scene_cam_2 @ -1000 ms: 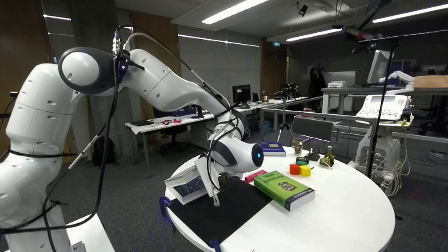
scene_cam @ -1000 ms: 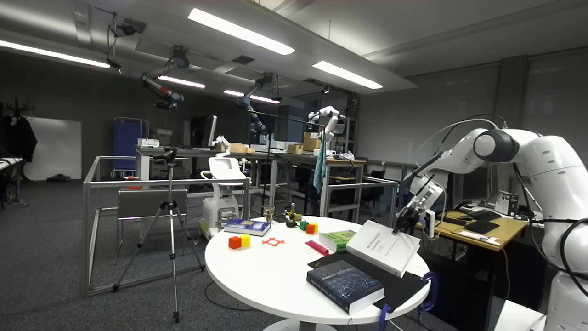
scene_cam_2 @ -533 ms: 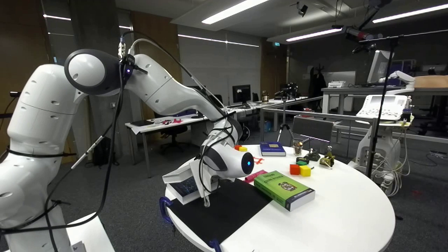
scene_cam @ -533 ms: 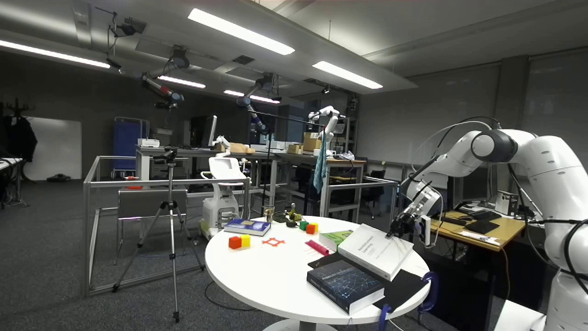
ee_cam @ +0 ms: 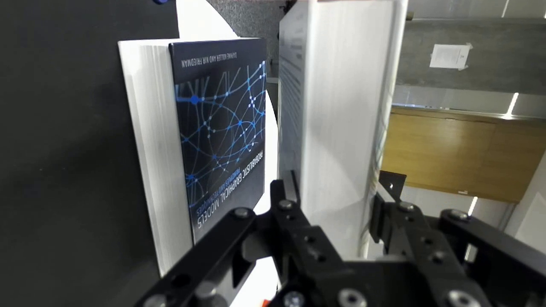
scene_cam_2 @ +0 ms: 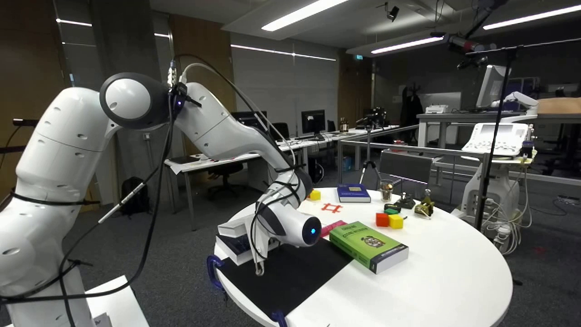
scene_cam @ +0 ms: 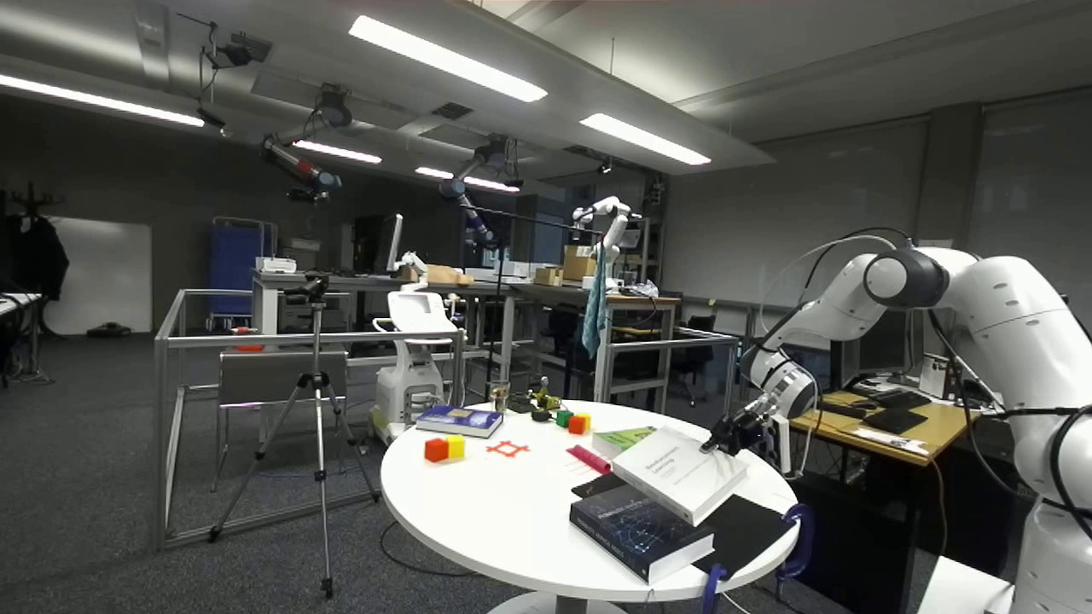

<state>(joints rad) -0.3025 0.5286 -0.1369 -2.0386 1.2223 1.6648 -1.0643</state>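
Spreading across the lower middle of an exterior view, the table (scene_cam: pixel 478 520) is carrying a black mat (scene_cam_2: pixel 295 272). Your arm (scene_cam: pixel 1015 298) is bending in from the right. You are holding the white book (scene_cam: pixel 680 473) tilted, right of centre; just below it in the frame, the dark book (scene_cam: pixel 636 527) is lying flat, and I am not seeing whether they are touching. The green book (scene_cam_2: pixel 368 245) is lying beside the mat. In the wrist view, your gripper (ee_cam: pixel 332 192) is pinching the white book, a finger on each cover.
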